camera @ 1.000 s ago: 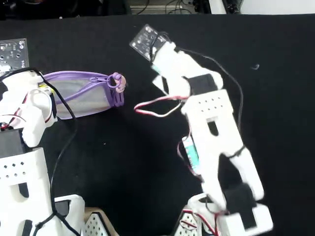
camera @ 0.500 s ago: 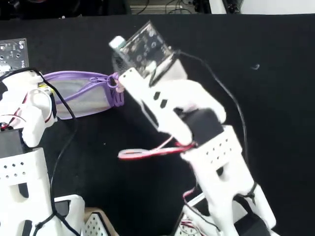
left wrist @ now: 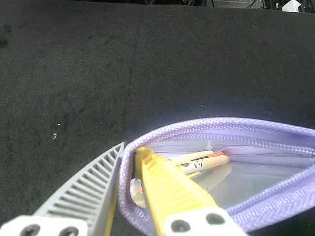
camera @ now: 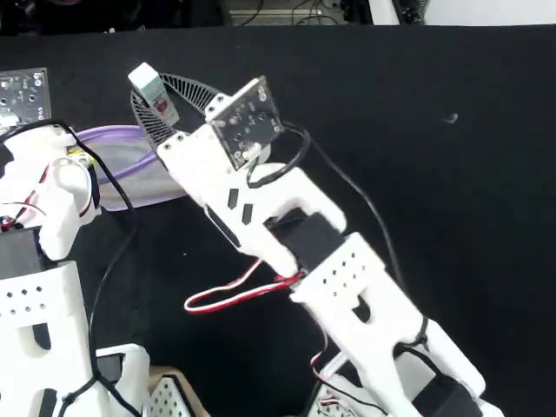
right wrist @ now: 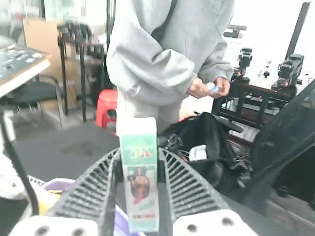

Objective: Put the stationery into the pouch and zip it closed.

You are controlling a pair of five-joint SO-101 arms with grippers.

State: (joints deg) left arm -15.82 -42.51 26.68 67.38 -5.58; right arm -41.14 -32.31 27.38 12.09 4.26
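Note:
A purple pouch (camera: 117,161) lies at the left of the black table, its mouth open. My left gripper (left wrist: 131,147) is shut on the pouch's rim (left wrist: 129,169), yellow finger inside and grey finger outside. A pen (left wrist: 199,160) lies inside the pouch (left wrist: 256,142). Above the pouch's right end, my right gripper (camera: 156,100) is shut on a small white and green eraser box (camera: 154,93). In the right wrist view the eraser box (right wrist: 140,172) stands upright between the ribbed fingers (right wrist: 93,189). The right arm covers the pouch's zipper end.
A circuit board (camera: 22,94) lies at the far left edge. A red and white cable (camera: 228,291) loops under the right arm. The black table (camera: 452,156) stretches bare to the right.
The right arm has swung left and stretched out, carrying the eraser box from the table's middle to above the pouch. The left arm and pouch have stayed put.

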